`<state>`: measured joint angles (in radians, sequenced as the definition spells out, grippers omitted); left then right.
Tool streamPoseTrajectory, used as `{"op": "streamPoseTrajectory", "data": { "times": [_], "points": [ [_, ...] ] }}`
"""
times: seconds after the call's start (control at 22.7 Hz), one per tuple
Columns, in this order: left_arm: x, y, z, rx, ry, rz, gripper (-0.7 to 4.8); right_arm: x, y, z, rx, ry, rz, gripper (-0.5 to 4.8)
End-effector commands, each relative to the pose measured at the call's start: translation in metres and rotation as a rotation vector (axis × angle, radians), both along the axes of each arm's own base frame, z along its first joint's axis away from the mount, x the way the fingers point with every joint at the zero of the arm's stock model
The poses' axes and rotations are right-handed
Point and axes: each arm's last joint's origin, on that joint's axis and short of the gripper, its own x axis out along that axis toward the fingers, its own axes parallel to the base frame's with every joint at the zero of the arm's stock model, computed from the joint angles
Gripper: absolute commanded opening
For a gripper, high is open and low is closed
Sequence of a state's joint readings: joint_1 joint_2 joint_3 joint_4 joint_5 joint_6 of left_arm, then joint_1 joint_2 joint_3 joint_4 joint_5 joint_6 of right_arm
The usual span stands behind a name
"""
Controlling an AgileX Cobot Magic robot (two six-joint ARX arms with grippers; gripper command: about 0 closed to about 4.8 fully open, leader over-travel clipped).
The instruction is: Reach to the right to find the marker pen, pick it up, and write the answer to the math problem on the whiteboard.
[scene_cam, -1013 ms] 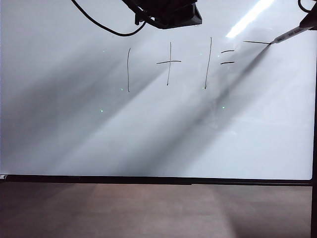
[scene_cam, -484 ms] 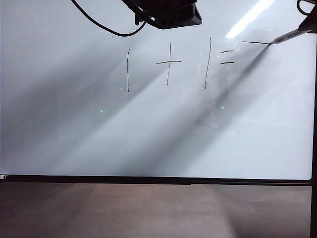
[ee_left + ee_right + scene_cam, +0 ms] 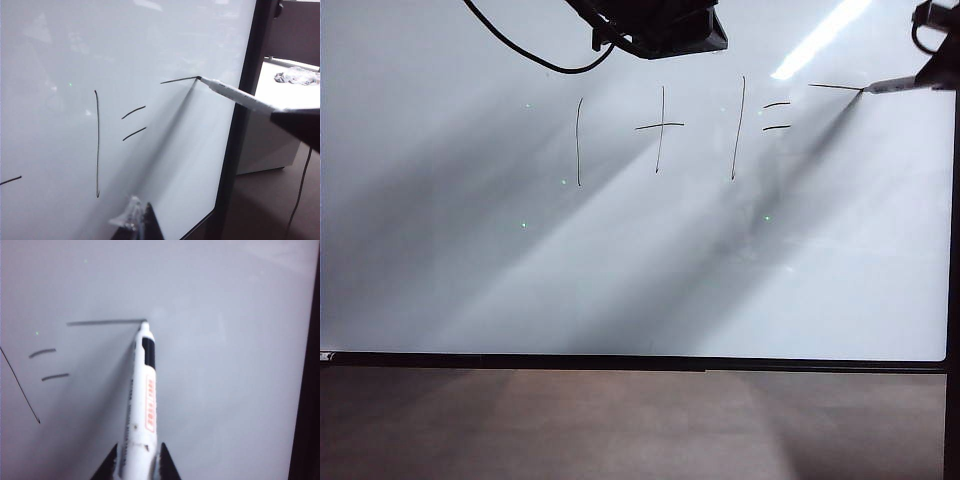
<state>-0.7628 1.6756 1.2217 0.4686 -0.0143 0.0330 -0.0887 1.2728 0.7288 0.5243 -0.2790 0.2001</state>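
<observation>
The whiteboard filled most of the exterior view, its thin black lower edge running across the lower part of the frame. The math problem was written in thin black strokes in the upper middle of the board: a tall stroke, a cross, a second tall stroke and two short dashes. Just to the right of the dashes, in the upper right of the frame, a single short, nearly level line had been drawn; only this one stroke of the answer was seen.

The marker pen was held at the upper right edge of the exterior view, its dark tip touching the board at the right end of that line. The right gripper was seen there only partly, at the frame's edge. In the right wrist view the right gripper was closed on the pale barrel of the pen, a dark finger on each side, and the tip met the end of the line.

In the left wrist view the pen was seen from the side, tip on the board. Of the left gripper only a dark fingertip showed at the lower edge; how far it stood open could not be told, and nothing was seen in it.
</observation>
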Motion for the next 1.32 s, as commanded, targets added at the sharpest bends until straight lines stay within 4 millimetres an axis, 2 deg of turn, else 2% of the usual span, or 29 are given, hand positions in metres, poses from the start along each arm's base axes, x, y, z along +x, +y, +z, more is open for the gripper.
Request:
{"op": "streamPoseTrajectory", "data": {
  "times": [0.04,0.66,0.97,1.32],
  "points": [
    [-0.001,0.000,0.004,-0.010,-0.016,-0.005,-0.05,0.004,-0.002,-0.005,0.002,0.022,-0.042,-0.06],
    [-0.001,0.000,0.004,-0.009,-0.016,-0.005,-0.04,0.000,-0.001,-0.021,0.005,0.064,-0.039,-0.06],
    [-0.001,0.000,0.004,-0.007,-0.014,-0.005,-0.05,0.001,0.008,-0.022,-0.011,0.066,-0.013,-0.06],
    [-0.001,0.000,0.002,0.000,-0.006,-0.006,-0.04,-0.002,0.015,-0.032,-0.014,0.094,-0.005,-0.06]
  ]
}}
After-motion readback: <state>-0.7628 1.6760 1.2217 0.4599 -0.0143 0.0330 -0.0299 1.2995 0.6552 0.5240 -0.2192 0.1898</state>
